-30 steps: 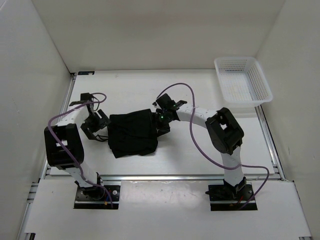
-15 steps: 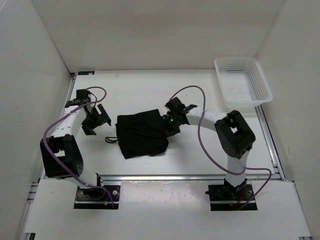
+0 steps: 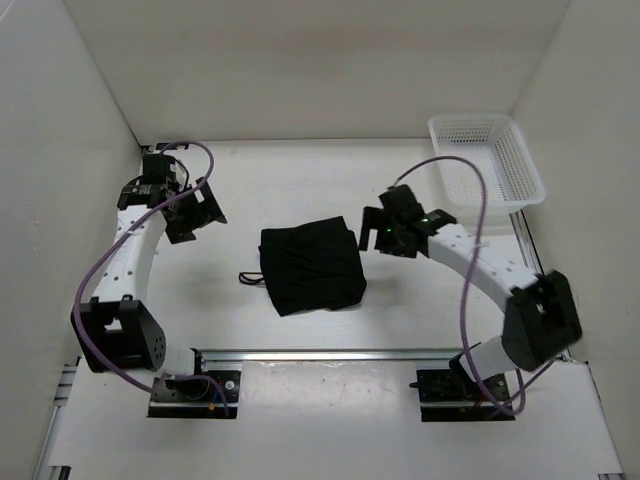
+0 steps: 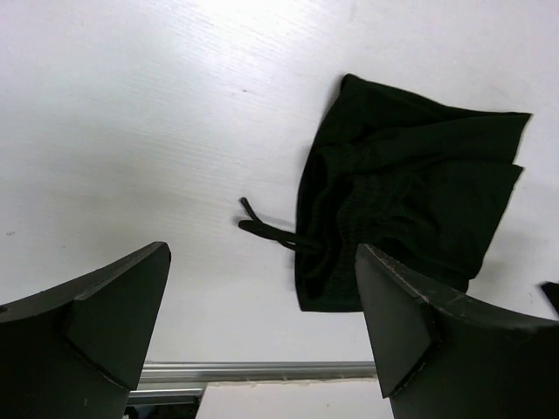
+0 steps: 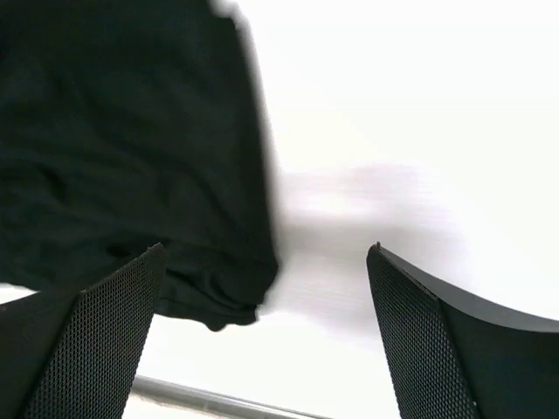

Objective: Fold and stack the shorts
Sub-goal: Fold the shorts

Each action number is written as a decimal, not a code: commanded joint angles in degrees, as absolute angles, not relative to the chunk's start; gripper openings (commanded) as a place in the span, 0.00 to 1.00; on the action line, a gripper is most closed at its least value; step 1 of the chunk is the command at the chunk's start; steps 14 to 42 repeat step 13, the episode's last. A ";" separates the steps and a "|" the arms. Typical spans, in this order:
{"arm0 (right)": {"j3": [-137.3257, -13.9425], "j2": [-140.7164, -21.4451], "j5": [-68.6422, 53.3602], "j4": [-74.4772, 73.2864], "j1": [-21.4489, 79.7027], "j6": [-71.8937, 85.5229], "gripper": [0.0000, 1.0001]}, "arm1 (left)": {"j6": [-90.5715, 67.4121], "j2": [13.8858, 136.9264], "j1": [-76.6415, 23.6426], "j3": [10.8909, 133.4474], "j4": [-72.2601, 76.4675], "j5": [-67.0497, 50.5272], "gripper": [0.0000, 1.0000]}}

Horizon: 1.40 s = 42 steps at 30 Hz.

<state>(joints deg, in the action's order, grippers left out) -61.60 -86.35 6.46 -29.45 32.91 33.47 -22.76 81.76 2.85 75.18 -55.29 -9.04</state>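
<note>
The shorts (image 3: 310, 268) lie as a folded bundle mid-way across the table (image 3: 300, 175), drawstring (image 3: 248, 279) trailing left — seemingly finished, so nothing holds them. Left gripper (image 3: 198, 222), well off, and right gripper (image 3: 372, 230), just beside them, both gape empty.

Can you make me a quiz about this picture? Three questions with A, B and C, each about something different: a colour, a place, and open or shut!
1. What colour is the basket?
A) white B) black C) red

2. Where are the shorts?
A) inside the basket B) on the table, near its middle C) hanging in the air

3. How are the left gripper and the right gripper?
A) both open, holding nothing B) both shut on the shorts C) one open, one shut

Answers:
1 A: its mesh is white.
2 B: the top view shows them folded on the table, apart from the basket.
3 A: each wrist view shows jaws spread wide, gripping nothing.
</note>
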 commanded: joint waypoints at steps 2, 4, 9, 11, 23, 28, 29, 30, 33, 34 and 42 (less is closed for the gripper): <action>-61.61 -74.20 22.57 -36.99 27.61 34.63 1.00 | -22.50 73.22 2.55 77.43 -54.76 -7.74 0.99; -61.61 -69.62 28.72 -38.75 24.89 33.41 1.00 | -23.29 70.23 2.55 76.64 -53.53 -5.98 0.99; -61.61 -62.51 39.45 -43.85 21.53 32.17 1.00 | -23.82 66.10 2.55 73.31 -53.00 -4.93 0.99; -60.92 -61.96 42.26 -45.95 19.87 32.69 1.00 | -24.34 65.21 2.55 72.52 -53.00 -4.92 0.99; -60.21 -61.26 44.73 -46.75 19.34 32.70 1.00 | -24.95 63.99 2.55 71.81 -52.47 -4.92 0.99; -60.21 -61.26 44.73 -46.75 19.34 32.70 1.00 | -24.95 63.99 2.55 71.81 -52.47 -4.92 0.99; -60.21 -61.26 44.73 -46.75 19.34 32.70 1.00 | -24.95 63.99 2.55 71.81 -52.47 -4.92 0.99; -60.21 -61.26 44.73 -46.75 19.34 32.70 1.00 | -24.95 63.99 2.55 71.81 -52.47 -4.92 0.99; -60.21 -61.26 44.73 -46.75 19.34 32.70 1.00 | -24.95 63.99 2.55 71.81 -52.47 -4.92 0.99; -60.21 -61.26 44.73 -46.75 19.34 32.70 1.00 | -24.95 63.99 2.55 71.81 -52.47 -4.92 0.99; -60.21 -61.26 44.73 -46.75 19.34 32.70 1.00 | -24.95 63.99 2.55 71.81 -52.47 -4.92 0.99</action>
